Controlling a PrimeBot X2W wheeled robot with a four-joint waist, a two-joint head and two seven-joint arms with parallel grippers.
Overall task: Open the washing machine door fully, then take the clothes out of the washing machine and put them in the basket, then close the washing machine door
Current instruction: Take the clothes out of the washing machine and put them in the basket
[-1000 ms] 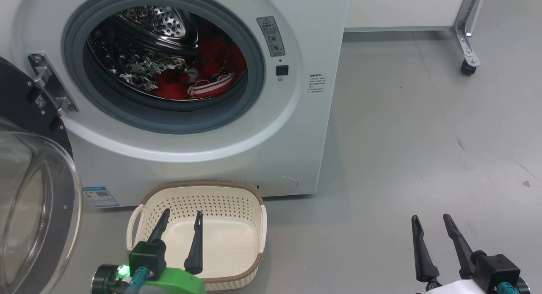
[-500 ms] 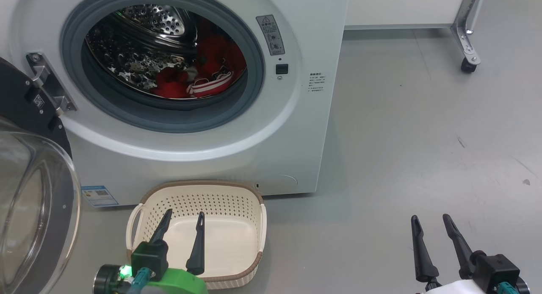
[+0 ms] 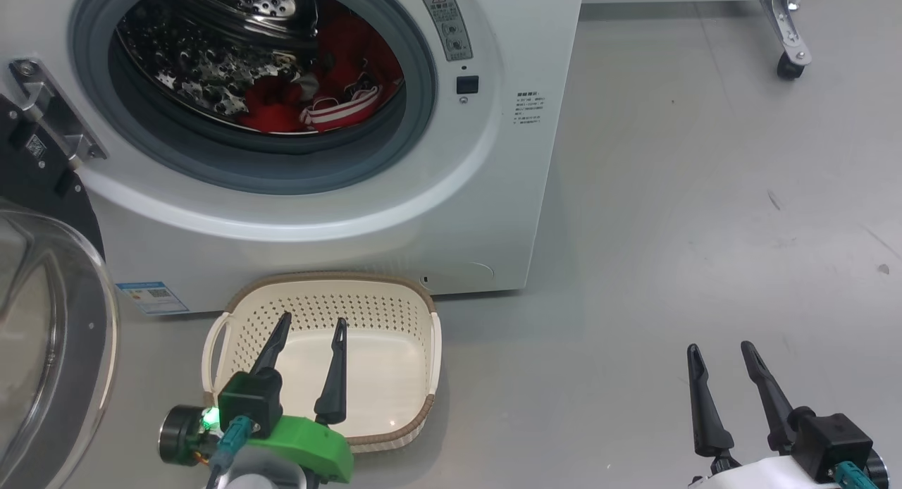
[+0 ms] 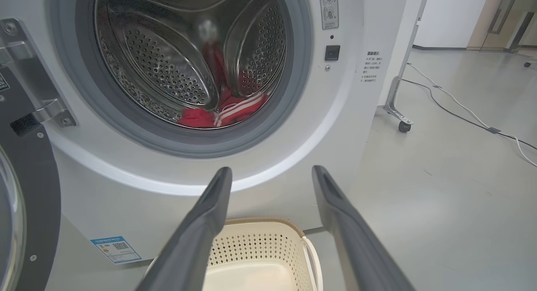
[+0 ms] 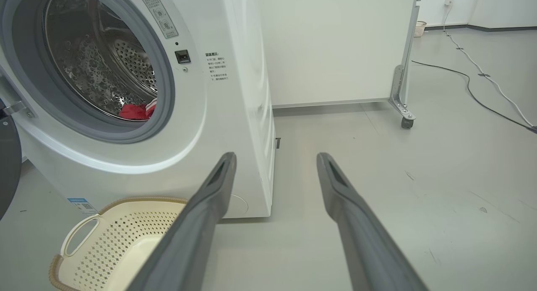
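Clothes [image 3: 282, 112] are lying inside the washing machine [image 3: 423, 228]. The washing machine door [image 3: 49, 320] is hanging wide open at its left, clearing the reach. The basket [image 3: 430, 348] is sitting just before it to catch them. The left gripper [image 3: 313, 320] is hovering above the basket and the right gripper [image 3: 720, 348] is waiting off the machine's right, both with jaws spread and empty.

Washing machine door [image 3: 49, 320] open, red clothes [image 3: 317, 101] in drum [image 3: 204, 59], basket [image 3: 331, 278] below.

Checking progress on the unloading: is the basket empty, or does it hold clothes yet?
Empty. The basket has a bare cream floor; the red clothes lie inside the washing machine.
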